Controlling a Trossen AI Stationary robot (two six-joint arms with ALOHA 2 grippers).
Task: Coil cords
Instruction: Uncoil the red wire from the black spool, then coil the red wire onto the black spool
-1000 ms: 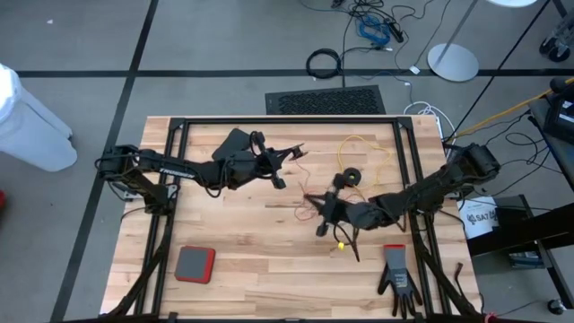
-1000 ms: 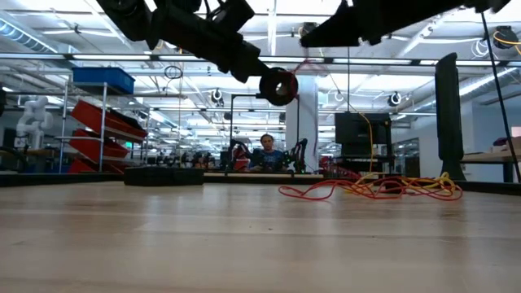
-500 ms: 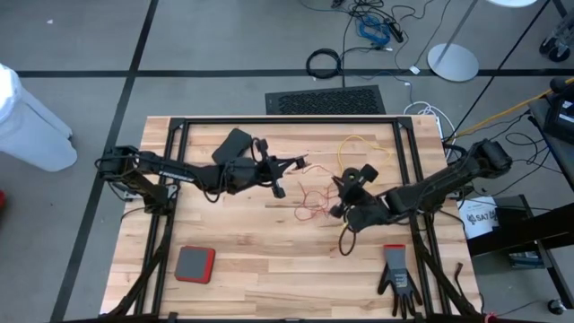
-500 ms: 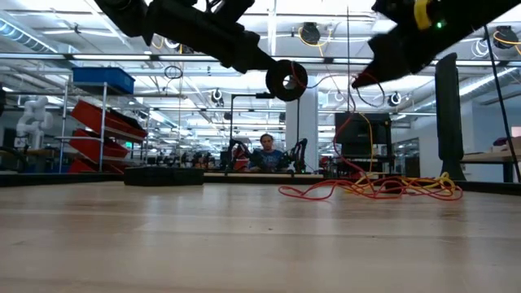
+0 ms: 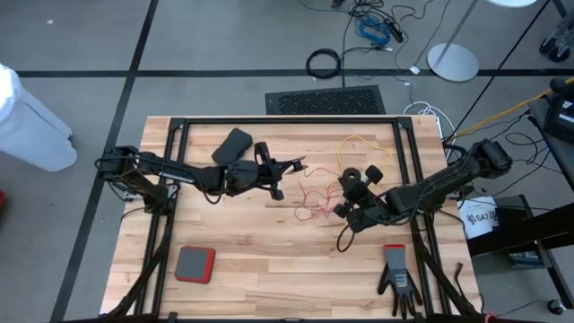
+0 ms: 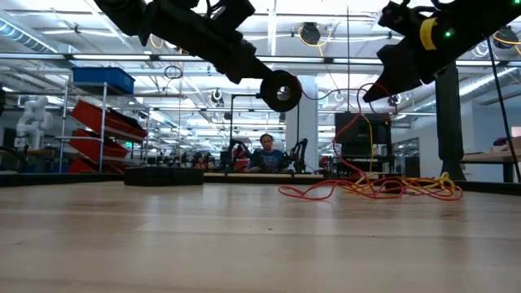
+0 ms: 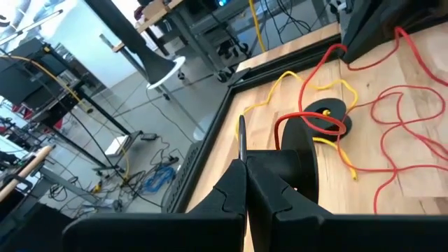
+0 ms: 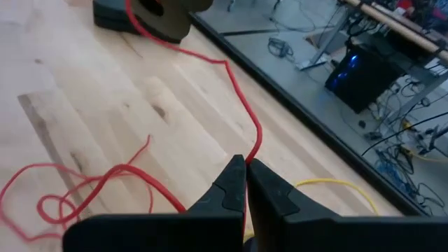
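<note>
My left gripper [image 5: 289, 166] is held above the table's middle, shut on a small black reel [image 6: 281, 89] wound with red cord. My right gripper [image 6: 378, 85] hangs to the reel's right, shut on the red cord [image 8: 241, 105]. That cord spans from the reel to it. The rest of the red cord lies in loose loops [image 5: 314, 202] on the wood. The yellow cord [image 5: 363, 144] lies at the far right, beside a second black reel [image 7: 325, 112] that rests flat on the table. My left gripper pinches the thin rim of one reel flange [image 7: 241, 136] between its two fingers, coming roughly level from the table's left. The reel is lifted clear, its round face toward the near edge. My right gripper pinches a single strand of the red cord [image 8: 250, 150] between its fingertips, slanting downward. One stretch runs in a shallow sag to the reel [image 8: 164, 14]. The other stretch hangs down to the loops [image 6: 358, 183] on the table.
A black flat case [image 5: 235, 142] lies at the far left of the middle. A red-and-grey pad [image 5: 195, 263] sits near the front left and a black glove [image 5: 397, 274] near the front right. Black frame rails [image 5: 269, 122] border the wood.
My right gripper has drawn away from the reel toward the table's right edge, sunk a little and rolled its wrist, staying shut on the red cord. The stretch of cord between reel and gripper has grown longer. The reel stays lifted in my left gripper.
</note>
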